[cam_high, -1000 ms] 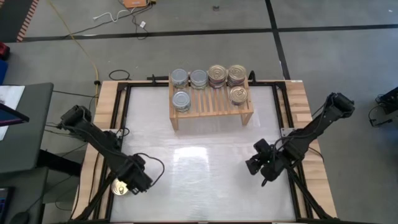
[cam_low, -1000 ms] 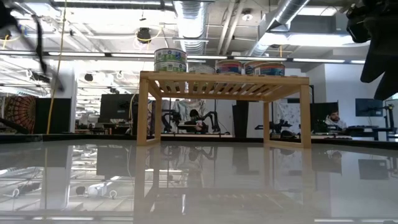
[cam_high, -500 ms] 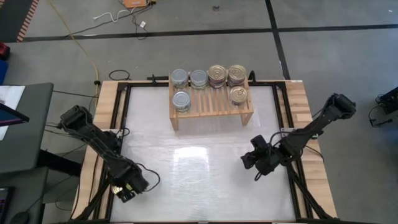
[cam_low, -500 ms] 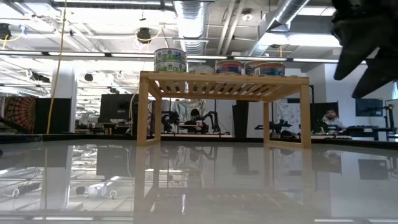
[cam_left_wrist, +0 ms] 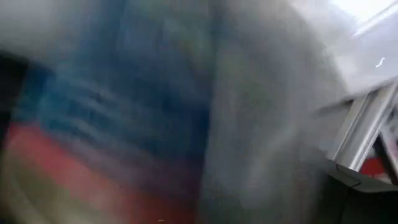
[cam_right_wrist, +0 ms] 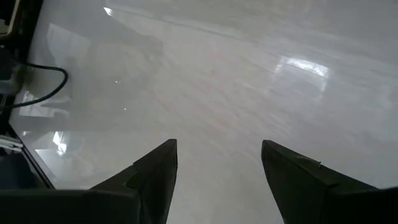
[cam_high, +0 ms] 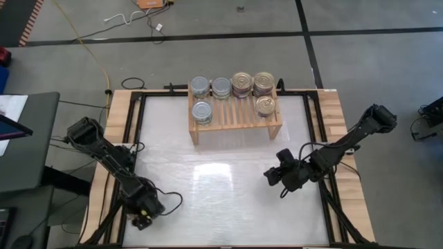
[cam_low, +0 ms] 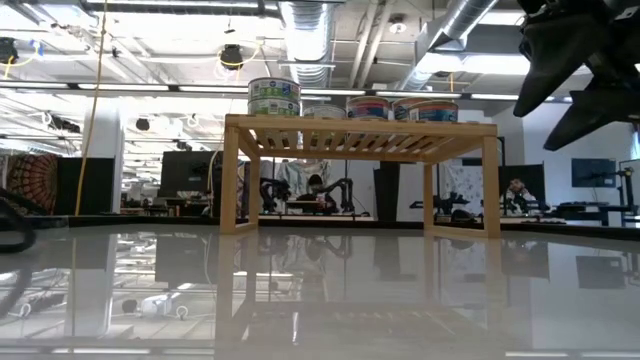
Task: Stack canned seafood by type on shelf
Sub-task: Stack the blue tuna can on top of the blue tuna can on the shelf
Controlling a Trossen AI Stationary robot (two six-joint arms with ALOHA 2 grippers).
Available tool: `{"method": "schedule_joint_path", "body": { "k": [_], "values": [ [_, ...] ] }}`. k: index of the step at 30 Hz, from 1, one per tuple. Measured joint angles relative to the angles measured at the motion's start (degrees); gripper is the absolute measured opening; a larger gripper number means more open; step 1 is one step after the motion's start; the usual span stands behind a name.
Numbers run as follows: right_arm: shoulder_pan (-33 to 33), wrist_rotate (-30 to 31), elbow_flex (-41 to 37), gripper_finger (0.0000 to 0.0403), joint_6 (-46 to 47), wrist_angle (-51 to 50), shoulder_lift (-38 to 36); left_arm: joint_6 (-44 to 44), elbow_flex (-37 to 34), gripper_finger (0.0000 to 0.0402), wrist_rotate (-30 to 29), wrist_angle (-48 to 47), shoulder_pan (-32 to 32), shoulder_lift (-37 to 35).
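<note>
Left gripper (cam_high: 143,221): it has dropped from beside the table's (cam_high: 228,200) front-left corner down onto the loose can (cam_left_wrist: 112,130) there, whose blurred blue-and-red label now fills my left wrist view; the jaws are spread wide and I judge no grip is taken yet. Shelf (cam_high: 235,114): unchanged at the table's far edge, with silver-topped tins (cam_high: 199,86) on its left half and gold-lidded tins (cam_high: 241,83) on its right. Right gripper (cam_high: 271,178): it has drifted leftward over bare table, fingers apart and empty, so the last tin's pickup is mine to finish.
</note>
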State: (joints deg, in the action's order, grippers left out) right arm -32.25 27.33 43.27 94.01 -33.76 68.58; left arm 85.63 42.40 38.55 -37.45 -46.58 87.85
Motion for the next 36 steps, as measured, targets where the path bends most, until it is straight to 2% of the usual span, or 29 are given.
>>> {"method": "schedule_joint_path", "body": {
  "k": [4, 12, 15, 21, 28, 31, 36],
  "values": [
    [0.0, 0.0, 0.0, 0.0259, 0.0, 0.1, 0.0, -0.5, 2.0, 0.0278, -7.8, 5.6, 2.9, 0.0],
    [0.0, 0.0, 0.0, 0.0259, -1.3, 0.2, 0.0, -4.3, 10.3, 0.0278, -23.5, 4.9, 9.4, 0.2],
    [0.0, 0.0, 0.0, 0.0259, -1.5, 0.2, 0.0, -5.2, 12.0, 0.0278, -26.5, 4.5, 12.2, 0.3],
    [-0.4, 0.0, 0.0, 0.0259, -4.0, 1.6, 0.0, -5.0, 13.3, 0.0278, -28.2, 6.3, 18.2, 0.5],
    [-0.7, 0.0, 0.0, 0.0259, -7.4, 3.8, 0.0, -16.0, 20.2, 0.0278, -38.9, 18.1, 21.3, 0.5],
    [-1.1, 0.0, 0.0, 0.0259, -7.5, 3.9, 0.0, -19.5, 23.7, 0.0278, -42.5, 17.4, 22.2, 0.5],
    [-2.5, 0.0, 0.0, 0.0259, -7.5, 4.1, 0.0, -20.4, 26.8, 0.0278, -44.9, 13.5, 22.8, 0.4]
  ]
}}
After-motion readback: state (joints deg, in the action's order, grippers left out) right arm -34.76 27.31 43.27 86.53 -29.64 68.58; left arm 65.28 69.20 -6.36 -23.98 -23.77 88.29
